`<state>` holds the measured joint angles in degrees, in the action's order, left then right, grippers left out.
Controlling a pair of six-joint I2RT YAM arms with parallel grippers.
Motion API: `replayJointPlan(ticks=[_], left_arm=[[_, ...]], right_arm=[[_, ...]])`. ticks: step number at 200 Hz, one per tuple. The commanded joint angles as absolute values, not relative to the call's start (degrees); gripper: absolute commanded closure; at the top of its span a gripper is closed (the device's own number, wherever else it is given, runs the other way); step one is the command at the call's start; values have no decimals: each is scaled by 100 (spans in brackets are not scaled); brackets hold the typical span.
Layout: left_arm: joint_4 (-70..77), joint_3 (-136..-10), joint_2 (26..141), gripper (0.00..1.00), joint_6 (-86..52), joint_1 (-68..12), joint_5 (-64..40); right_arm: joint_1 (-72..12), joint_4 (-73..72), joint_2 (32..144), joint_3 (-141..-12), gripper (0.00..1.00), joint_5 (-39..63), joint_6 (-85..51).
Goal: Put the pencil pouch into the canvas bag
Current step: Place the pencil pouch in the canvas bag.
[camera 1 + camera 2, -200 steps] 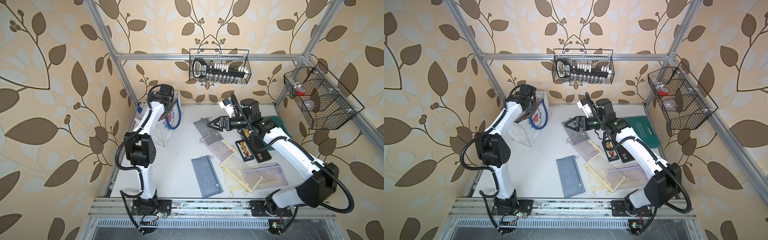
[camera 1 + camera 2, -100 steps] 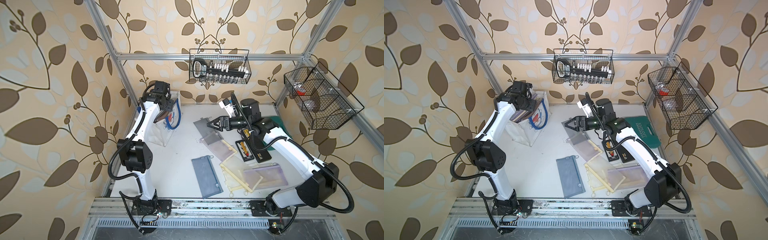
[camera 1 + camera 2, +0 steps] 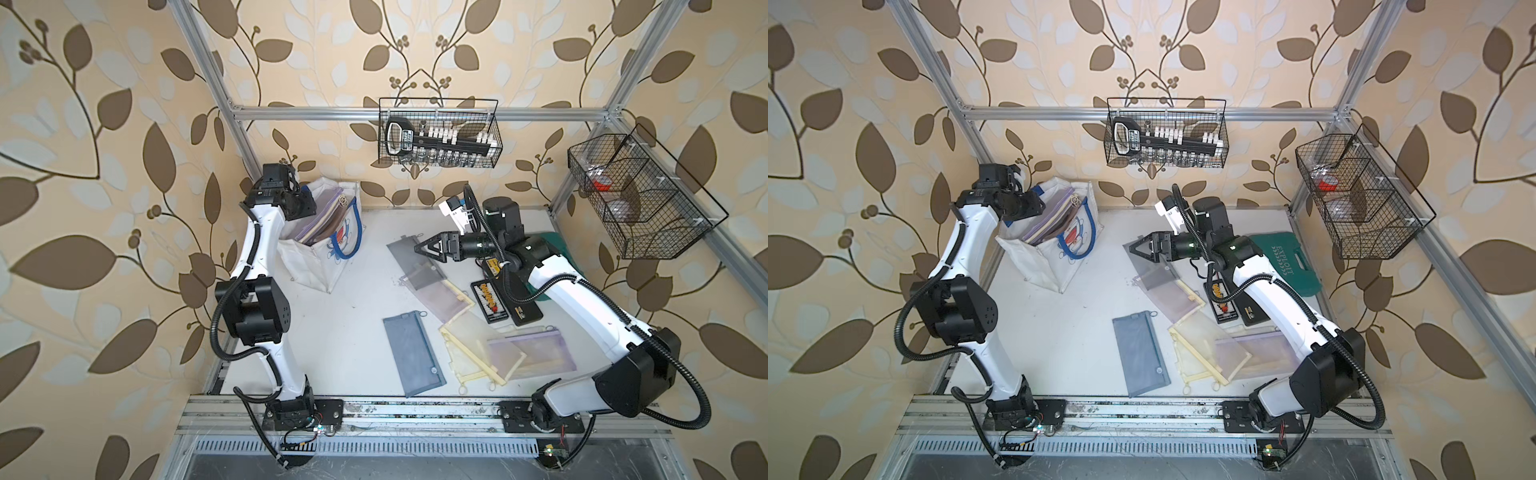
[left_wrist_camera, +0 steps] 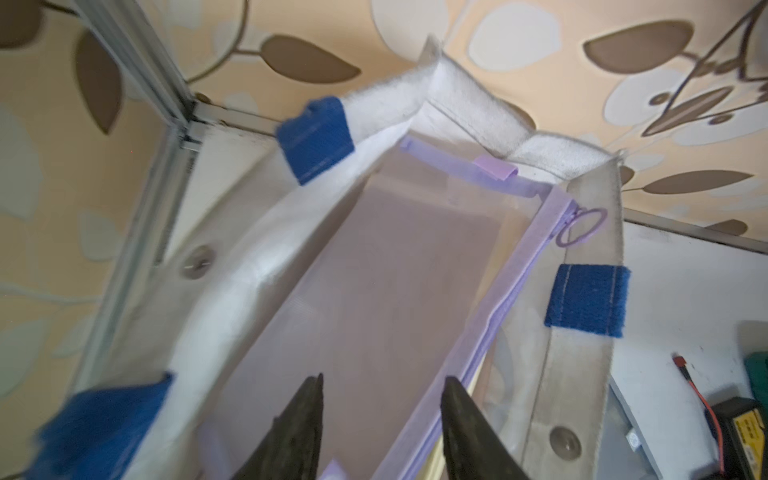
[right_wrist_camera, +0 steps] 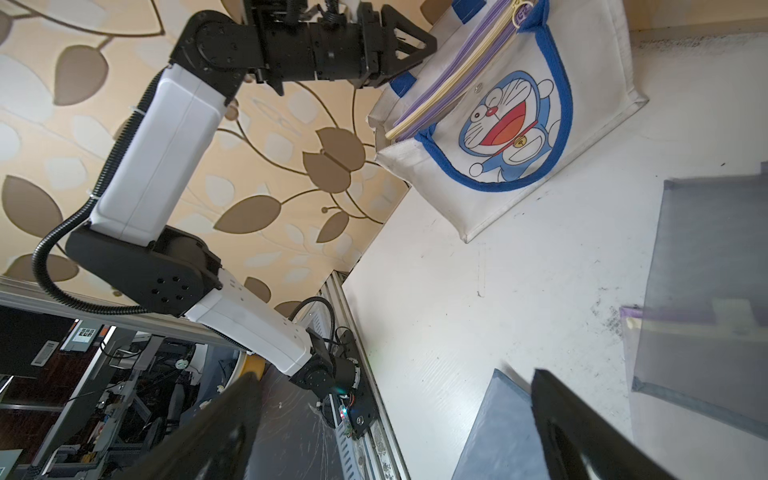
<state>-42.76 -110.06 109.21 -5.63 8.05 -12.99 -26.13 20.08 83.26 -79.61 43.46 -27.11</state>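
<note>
Leaf-patterned wallpaper encloses a white bench point(image 3: 353, 324) framed in aluminium rails. At the far left corner stands the canvas bag point(image 3: 313, 266), mouth open, cartoon print point(image 5: 505, 124) facing the middle of the bench. The pencil pouch point(image 4: 374, 291), purple mesh with a ring pull, sits inside the bag alongside other flat pouches, its upper edge near the rim.

The left arm point(image 3: 259, 245) reaches over the bag mouth. The left jaws are spread apart close over the pouch, pinching nothing; whether they touch it cannot be told. The right arm point(image 3: 582, 299) extends across the middle of the bench. The right jaws are spread wide and empty, hovering over a grey pouch point(image 3: 405, 255).

Further pouches lie flat on the bench: a blue-grey pouch point(image 3: 413, 357) near the front, and a purple pouch point(image 3: 446, 297) and a yellow pouch point(image 3: 467, 340) overlapping beside it. A teal case point(image 3: 1287, 262) lies partly under the right arm.
</note>
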Motion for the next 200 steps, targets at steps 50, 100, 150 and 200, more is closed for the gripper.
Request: replayJointPlan(ticks=[50,100,150,200], left_arm=[[-4280,-11140,11792,53,-766,446,-1273],[-4708,-11285,12058,54,-534,267,-565],[-5238,-12214,11584,43,-241,263,-229],[-5549,-12001,10333,29,-208,141,-416]], right_arm=[[-2600,2101,8251,-7967,1,4280,-2575],[-2582,2098,8320,-7987,1,4279,-2575],[-2577,2170,8433,-8034,1,4218,-2584],[-2558,2448,8496,-7709,1,4002,-2598]])
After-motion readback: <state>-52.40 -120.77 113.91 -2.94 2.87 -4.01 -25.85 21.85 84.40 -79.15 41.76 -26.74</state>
